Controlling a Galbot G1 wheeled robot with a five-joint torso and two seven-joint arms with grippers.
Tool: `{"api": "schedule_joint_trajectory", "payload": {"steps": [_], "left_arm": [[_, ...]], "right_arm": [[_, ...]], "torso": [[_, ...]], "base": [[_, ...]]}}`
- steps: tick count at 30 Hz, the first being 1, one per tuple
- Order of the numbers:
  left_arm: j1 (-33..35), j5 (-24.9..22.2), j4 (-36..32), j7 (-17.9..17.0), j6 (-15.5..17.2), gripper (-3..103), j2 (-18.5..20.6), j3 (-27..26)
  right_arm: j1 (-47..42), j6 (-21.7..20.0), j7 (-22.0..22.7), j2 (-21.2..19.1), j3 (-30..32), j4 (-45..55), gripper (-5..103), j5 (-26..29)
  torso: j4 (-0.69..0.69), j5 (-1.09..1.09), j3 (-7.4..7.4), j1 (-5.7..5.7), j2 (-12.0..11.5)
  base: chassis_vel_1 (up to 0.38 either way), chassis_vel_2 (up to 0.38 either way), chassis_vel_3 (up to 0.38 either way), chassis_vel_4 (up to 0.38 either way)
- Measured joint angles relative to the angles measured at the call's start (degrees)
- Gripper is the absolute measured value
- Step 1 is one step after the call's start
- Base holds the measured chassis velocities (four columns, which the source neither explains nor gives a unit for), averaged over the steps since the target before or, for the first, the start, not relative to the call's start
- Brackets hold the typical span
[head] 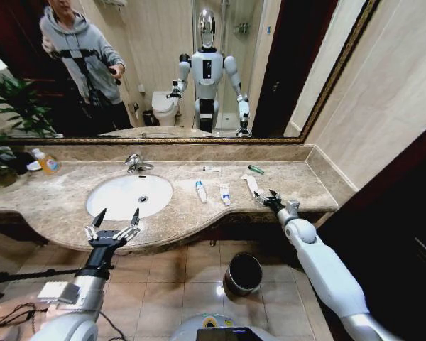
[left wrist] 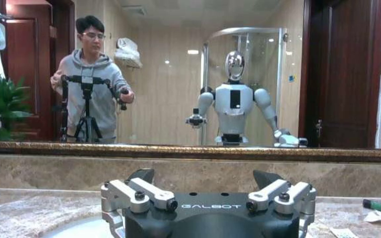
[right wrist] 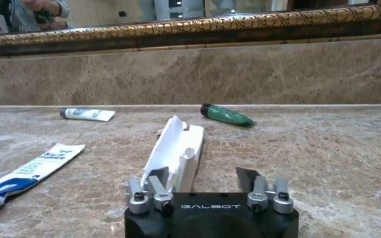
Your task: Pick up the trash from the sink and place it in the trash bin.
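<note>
Progress looks like zero so far: white packet [head: 250,185], blue-ended tubes [head: 200,190] and green tube [head: 255,169] lie on counter beside sink [head: 130,196]. Right gripper [head: 269,199] gapes empty at packet; left gripper [head: 113,229] hovers wide, empty, before sink. Trash bin [head: 243,273] waits below.

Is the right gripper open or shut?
Open. The right gripper has its fingers spread at the near end of the white packet, which lies flat on the counter.

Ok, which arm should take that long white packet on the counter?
Right, probably. The right gripper sits open at the counter's front edge with the long white packet directly ahead of it. The left gripper, also open, hangs in front of the sink, well away from the packet.
</note>
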Motion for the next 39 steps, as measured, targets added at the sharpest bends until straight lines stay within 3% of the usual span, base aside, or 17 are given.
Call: {"api": "schedule_joint_trajectory", "payload": {"steps": [9, 14, 17, 20, 29, 36, 39], "left_arm": [[0.0, 0.0, 0.0, 0.0, 0.0, 100, 0.0, 0.0], [0.0, 0.0, 0.0, 0.0, 0.0, 100, 0.0, 0.0], [0.0, 0.0, 0.0, 0.0, 0.0, 100, 0.0, 0.0], [0.0, 0.0, 0.0, 0.0, 0.0, 100, 0.0, 0.0], [0.0, 0.0, 0.0, 0.0, 0.0, 100, 0.0, 0.0], [0.0, 0.0, 0.0, 0.0, 0.0, 100, 0.0, 0.0], [0.0, 0.0, 0.0, 0.0, 0.0, 100, 0.0, 0.0]], "right_arm": [[-0.3, 0.9, 0.3, 1.0, 0.1, 0.7, 35, -1.0], [-0.7, 1.0, 0.8, 1.0, 0.5, 1.2, 24, -1.2], [-1.6, 1.1, 1.2, 1.0, 1.2, 2.3, 8, -1.2], [-2.5, 1.1, 1.5, 0.8, 2.1, 3.5, 1, -1.1], [-7.9, 1.0, 1.8, -1.4, 7.0, 11.1, 0, 0.9], [-19.5, 1.6, 2.1, -2.7, 14.8, 22.2, 0, 2.7], [-25.2, 3.0, 2.9, -1.4, 17.2, 25.9, 0, 1.7]], "torso": [[0.0, 0.0, 0.0, 0.0, 0.0], [0.0, 0.01, 0.0, 0.0, 0.0], [0.0, 0.01, 0.0, 0.0, 0.0], [0.0, 0.01, 0.0, 0.0, 0.0], [0.01, 0.0, 0.0, 0.0, 0.0], [0.01, 0.02, 0.0, 0.0, 0.0], [0.0, -0.01, -0.01, 0.0, 0.0]], "base": [[0.0, 0.0, 0.0, 0.0], [0.0, 0.0, 0.0, 0.0], [0.0, 0.0, 0.0, 0.0], [0.0, 0.0, 0.0, 0.0], [0.0, 0.0, 0.0, 0.0], [0.0, 0.0, 0.0, 0.0], [0.0, 0.0, 0.0, 0.0]]}}
